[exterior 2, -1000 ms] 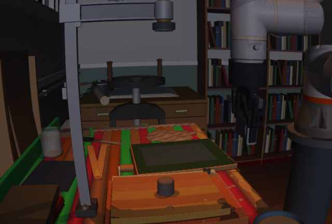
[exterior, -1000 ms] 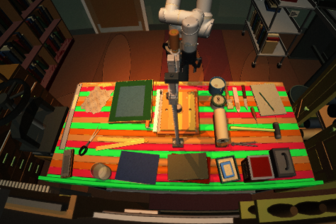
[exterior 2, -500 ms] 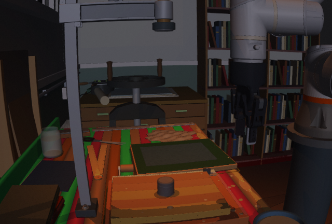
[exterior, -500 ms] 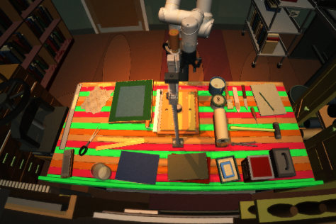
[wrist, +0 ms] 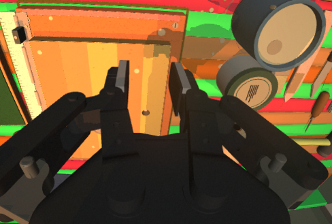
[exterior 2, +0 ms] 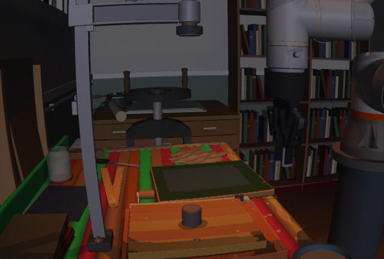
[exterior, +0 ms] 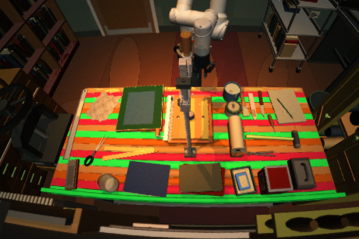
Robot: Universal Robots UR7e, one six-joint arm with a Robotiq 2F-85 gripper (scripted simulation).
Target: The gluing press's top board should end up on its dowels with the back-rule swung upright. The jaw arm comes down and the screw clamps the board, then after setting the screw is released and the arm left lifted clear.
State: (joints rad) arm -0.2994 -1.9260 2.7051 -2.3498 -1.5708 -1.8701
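Note:
The gluing press's top board (wrist: 102, 77) (exterior: 189, 119) (exterior 2: 195, 222) lies flat on the press base, below my gripper. My gripper (wrist: 149, 80) (exterior 2: 287, 154) hangs above the bench's far edge, empty and closing. The back-rule (wrist: 18, 63) (exterior: 168, 117) lies flat along the board's left side. The jaw arm (exterior 2: 136, 13) (exterior: 185, 94) stands lifted high on its post (exterior 2: 90, 144). Its screw (exterior 2: 189, 2) (exterior: 185, 41) with the brown handle hangs well above the board. A dark round pad (exterior 2: 191, 215) sits on the board's middle.
Behind the bench are the arm's base (exterior 2: 359, 172) and bookshelves (exterior 2: 279, 64). A green-framed board (exterior: 140, 107) lies left of the press. A blue pot (exterior: 231, 90) (wrist: 279, 31), a round tin (wrist: 248, 83), a roll (exterior: 236, 136) and a hammer (exterior: 272, 136) lie right.

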